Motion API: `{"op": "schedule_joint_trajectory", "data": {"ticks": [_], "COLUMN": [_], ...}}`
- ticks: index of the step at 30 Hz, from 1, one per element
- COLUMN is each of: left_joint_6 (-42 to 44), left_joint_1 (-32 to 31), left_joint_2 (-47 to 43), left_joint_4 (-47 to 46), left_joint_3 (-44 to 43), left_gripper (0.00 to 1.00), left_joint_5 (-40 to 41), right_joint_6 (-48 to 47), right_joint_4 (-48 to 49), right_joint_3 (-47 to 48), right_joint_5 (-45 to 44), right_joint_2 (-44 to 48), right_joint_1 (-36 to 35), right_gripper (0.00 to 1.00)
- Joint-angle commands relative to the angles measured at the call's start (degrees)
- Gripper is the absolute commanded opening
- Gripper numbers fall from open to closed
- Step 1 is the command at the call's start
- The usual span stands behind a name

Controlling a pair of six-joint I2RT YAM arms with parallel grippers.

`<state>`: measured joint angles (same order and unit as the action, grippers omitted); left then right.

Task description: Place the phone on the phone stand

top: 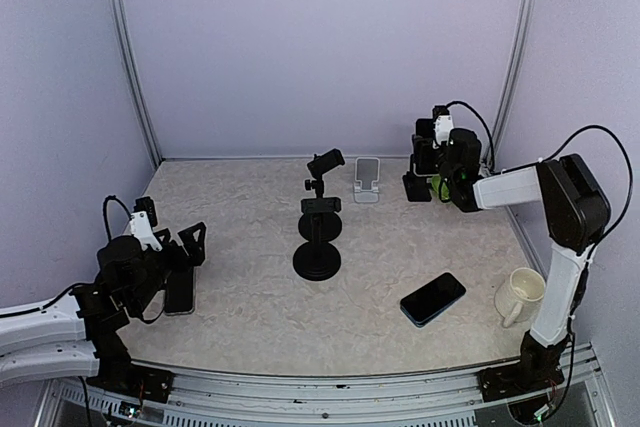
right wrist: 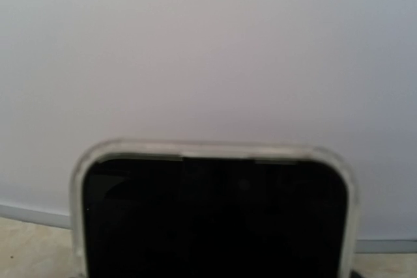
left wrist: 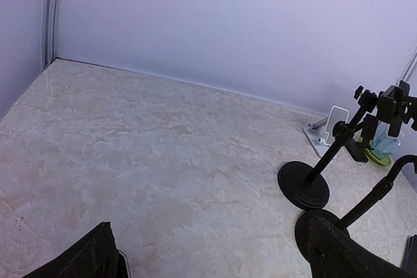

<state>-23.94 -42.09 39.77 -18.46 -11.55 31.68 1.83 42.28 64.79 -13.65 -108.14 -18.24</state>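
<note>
A phone with a black screen and a clear case fills the lower half of the right wrist view, upright and very close. My right gripper reaches to the back right corner and is shut on this phone across its width; its fingers are out of the wrist view. A white phone stand stands just left of it. A black phone stand with a round base and a clamp rises mid-table. My left gripper hovers open and empty at the near left.
A second phone lies flat under my left gripper. A blue phone lies near the front right, with a cream mug beside it. Something green sits below my right gripper. Another black stand shows in the left wrist view.
</note>
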Motion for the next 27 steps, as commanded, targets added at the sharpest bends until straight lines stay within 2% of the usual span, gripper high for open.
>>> {"op": "schedule_joint_trajectory", "data": {"ticks": [1, 13, 27], "left_joint_6": [-0.2, -0.3, -0.3], "left_joint_1": [0.7, 1.6, 2.5], "left_joint_2": [0.1, 0.9, 1.9], "left_joint_4": [-0.8, -1.6, -2.5], "left_joint_3": [0.6, 0.9, 1.0], "left_gripper": [0.99, 0.99, 0.99], "left_joint_5": [-0.6, -1.3, -2.6], "right_joint_6": [2.4, 3.6, 3.3], "right_joint_4": [9.4, 11.5, 10.9], "right_joint_3": [3.3, 8.0, 11.0], "right_joint_5": [2.2, 6.0, 5.7], "right_joint_2": [-2.7, -10.0, -13.3], "right_joint_1": [1.7, 3.3, 3.8], "right_gripper": [0.22, 0.21, 0.21]}}
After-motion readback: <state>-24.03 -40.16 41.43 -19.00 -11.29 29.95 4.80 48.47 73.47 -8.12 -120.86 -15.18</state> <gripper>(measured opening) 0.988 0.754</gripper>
